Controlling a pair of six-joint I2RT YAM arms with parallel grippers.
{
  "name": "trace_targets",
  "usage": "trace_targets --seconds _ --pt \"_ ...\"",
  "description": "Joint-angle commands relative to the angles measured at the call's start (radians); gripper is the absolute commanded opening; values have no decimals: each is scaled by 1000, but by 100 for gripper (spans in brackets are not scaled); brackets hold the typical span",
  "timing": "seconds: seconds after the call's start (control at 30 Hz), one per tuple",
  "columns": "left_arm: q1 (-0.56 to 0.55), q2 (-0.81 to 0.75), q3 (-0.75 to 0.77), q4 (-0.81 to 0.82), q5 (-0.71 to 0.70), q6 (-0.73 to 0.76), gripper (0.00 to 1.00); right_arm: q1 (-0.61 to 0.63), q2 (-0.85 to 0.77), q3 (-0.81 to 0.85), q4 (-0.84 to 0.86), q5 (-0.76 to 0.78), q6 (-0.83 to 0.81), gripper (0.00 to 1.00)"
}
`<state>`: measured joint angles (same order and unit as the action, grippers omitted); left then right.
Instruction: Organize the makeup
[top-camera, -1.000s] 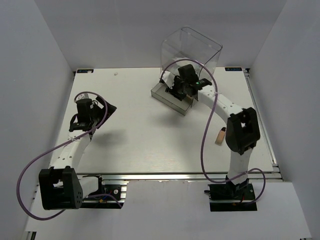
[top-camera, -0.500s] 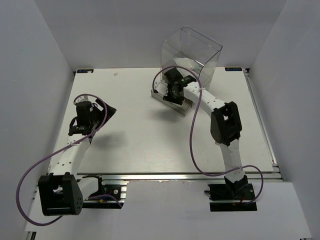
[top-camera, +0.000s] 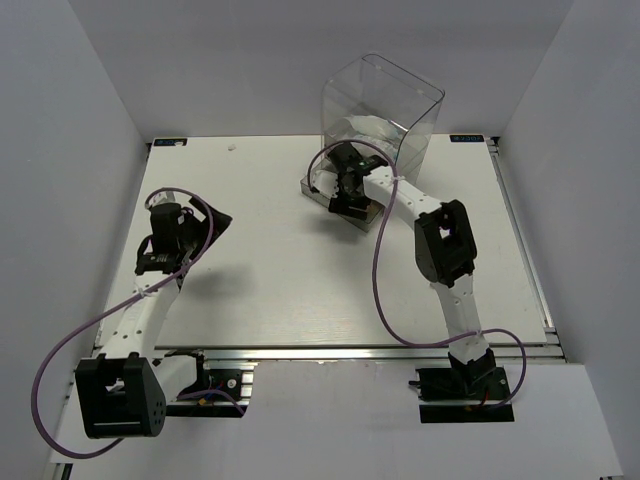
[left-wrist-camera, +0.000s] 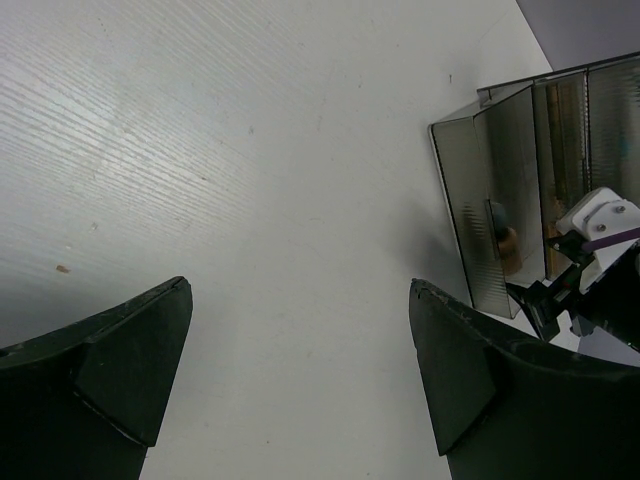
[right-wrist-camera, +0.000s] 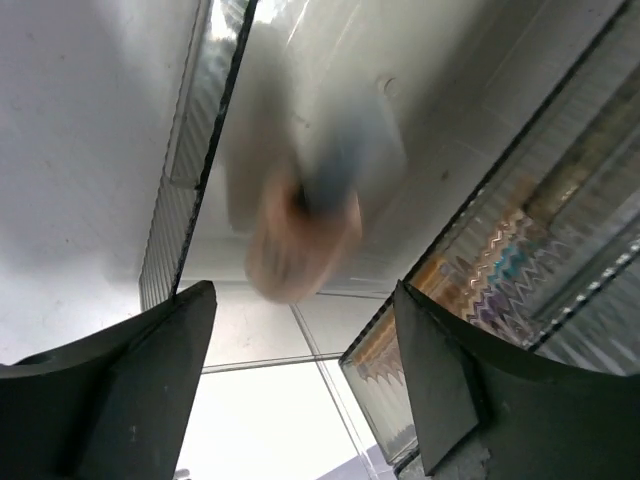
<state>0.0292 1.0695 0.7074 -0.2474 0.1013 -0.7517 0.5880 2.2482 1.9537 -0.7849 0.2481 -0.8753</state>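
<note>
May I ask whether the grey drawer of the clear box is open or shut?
Open: the grey drawer juts out in front of the clear box, and the left wrist view shows a tan bottle inside.

No legible text anywhere; corner stickers (top-camera: 466, 138) on table (top-camera: 280, 290) too small to read.

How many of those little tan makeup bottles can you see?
1: a tan bottle, blurred, in the open grey drawer just beyond the right gripper. More may be hidden from these views.
</note>
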Motion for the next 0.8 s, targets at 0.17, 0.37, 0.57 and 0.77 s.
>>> trace_targets --seconds 0.17,0.37,0.57,0.77 --pt "3 -28 36 -7 -11 14 98 1 -220 -39 42 -202 56 84" --pt "3 -14 49 25 -21 -6 98 -83 -596 -492 452 -467 271 89" --pt "6 10 64 20 3 14 98 -313 -834 -775 412 -727 492 66" --pt "6 -3 23 52 11 -1 98 -425 -1070 -946 274 -643 547 46"
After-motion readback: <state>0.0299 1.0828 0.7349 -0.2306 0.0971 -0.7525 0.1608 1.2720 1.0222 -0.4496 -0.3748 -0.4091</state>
